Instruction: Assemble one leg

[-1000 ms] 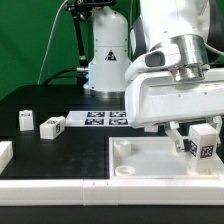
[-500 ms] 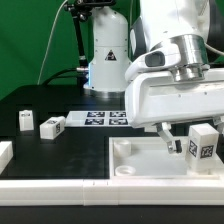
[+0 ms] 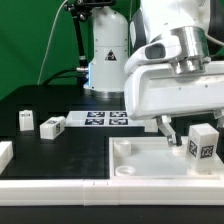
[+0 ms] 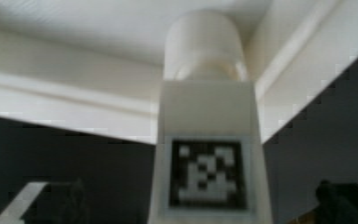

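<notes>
1. Spare leg [image 3: 24,120] and second spare leg [image 3: 52,126] lay on black table [image 3: 75,150].
2. Marker board [image 3: 105,118] lay flat beside them.
3. On white tray-like panel [image 3: 140,165], far right, task leg [image 3: 203,143] stood upright; gripper [image 3: 188,128] above, jaws spread, not gripping.

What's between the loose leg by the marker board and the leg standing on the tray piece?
Exterior view: bare black table first, the marker board just behind that line, then the tray piece's rim up to the leg.
</notes>
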Robot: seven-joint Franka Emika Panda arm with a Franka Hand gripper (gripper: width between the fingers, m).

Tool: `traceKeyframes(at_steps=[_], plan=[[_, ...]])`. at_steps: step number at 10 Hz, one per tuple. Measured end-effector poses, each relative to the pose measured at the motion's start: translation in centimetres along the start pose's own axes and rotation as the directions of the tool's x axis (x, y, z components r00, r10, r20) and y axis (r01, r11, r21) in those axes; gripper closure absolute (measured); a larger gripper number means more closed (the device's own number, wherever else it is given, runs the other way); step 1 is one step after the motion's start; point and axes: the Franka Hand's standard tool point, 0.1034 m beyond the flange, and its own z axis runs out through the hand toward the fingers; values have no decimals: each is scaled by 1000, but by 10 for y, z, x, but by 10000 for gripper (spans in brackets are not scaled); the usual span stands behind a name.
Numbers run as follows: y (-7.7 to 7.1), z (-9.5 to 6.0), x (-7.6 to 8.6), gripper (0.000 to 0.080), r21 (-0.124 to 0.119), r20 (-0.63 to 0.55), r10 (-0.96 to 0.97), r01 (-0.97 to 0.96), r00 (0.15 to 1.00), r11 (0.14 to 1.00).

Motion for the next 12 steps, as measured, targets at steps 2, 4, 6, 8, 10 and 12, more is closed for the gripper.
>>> traceKeyframes(at_steps=[2, 4, 6, 8, 10, 12], plan=[[-4, 3, -7, 151, 17, 60, 0, -1, 998, 1000], [-16, 1, -7, 151, 65, 226, -7, -8, 974, 998], [-14, -1, -10, 151, 102, 387, -19, -22, 922, 995], [-14, -5, -11, 151, 136, 517, -38, -39, 855, 990], [-9, -2, -6, 151, 123, 470, -29, -33, 882, 992], [-9, -2, -6, 151, 123, 470, -29, -33, 882, 992]])
